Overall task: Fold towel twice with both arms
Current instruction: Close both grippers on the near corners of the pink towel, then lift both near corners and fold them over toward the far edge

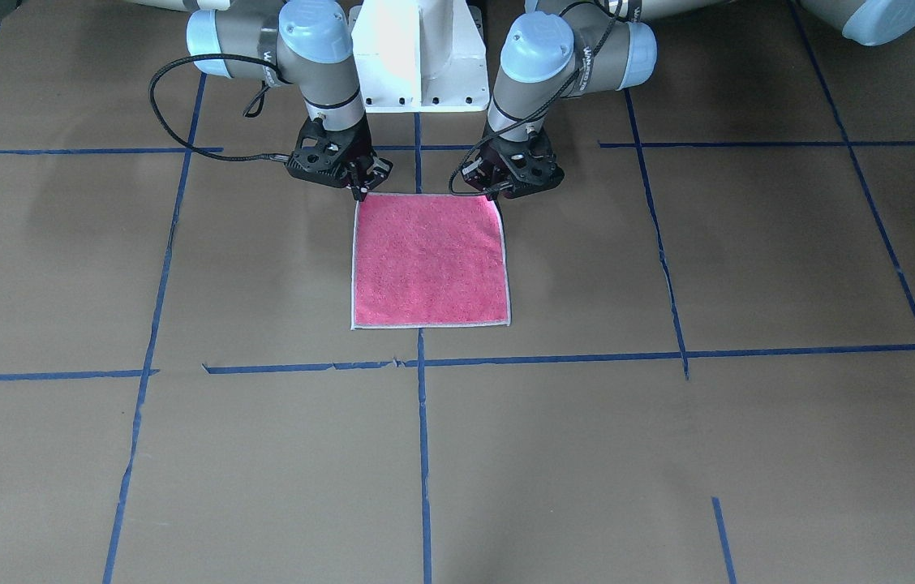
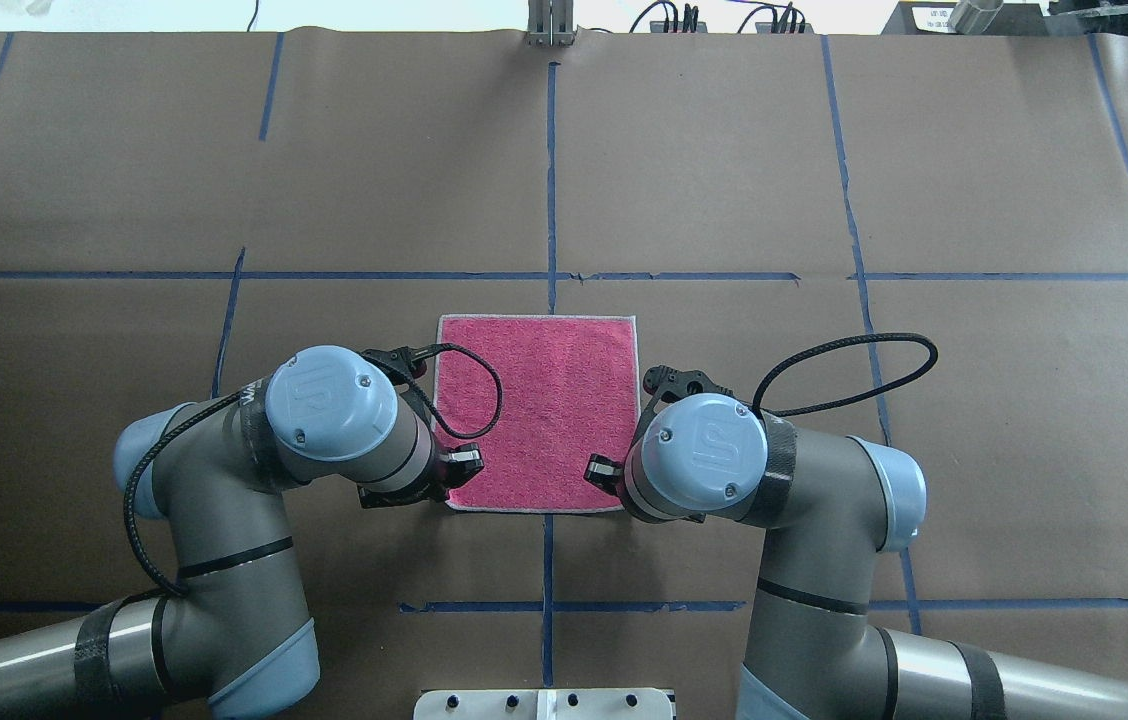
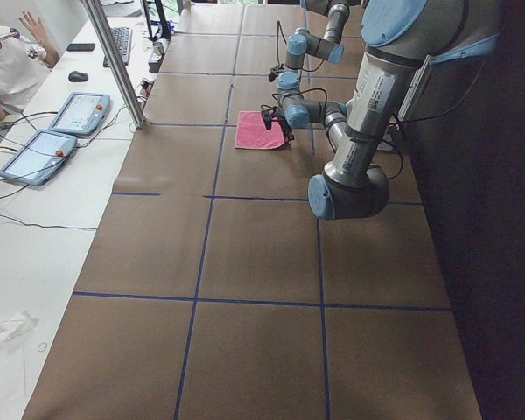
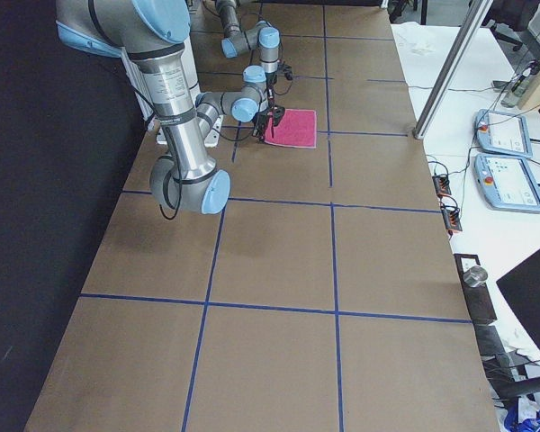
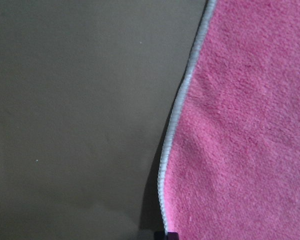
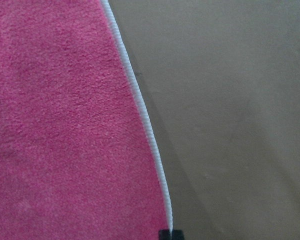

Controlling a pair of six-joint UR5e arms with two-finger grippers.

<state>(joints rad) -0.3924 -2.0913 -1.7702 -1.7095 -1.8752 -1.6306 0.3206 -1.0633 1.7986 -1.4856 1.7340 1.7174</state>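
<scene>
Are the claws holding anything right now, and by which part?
It looks like both hold the towel. The left claw and right claw each pinch one of its robot-side corners. The rest lies flat, pink face up.

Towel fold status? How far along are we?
Done: no fold yet; the towel lies flat, pink face up. In hand: left gripper and right gripper sit at its two robot-side corners; whether they grip is unclear. Left: both folds.
</scene>
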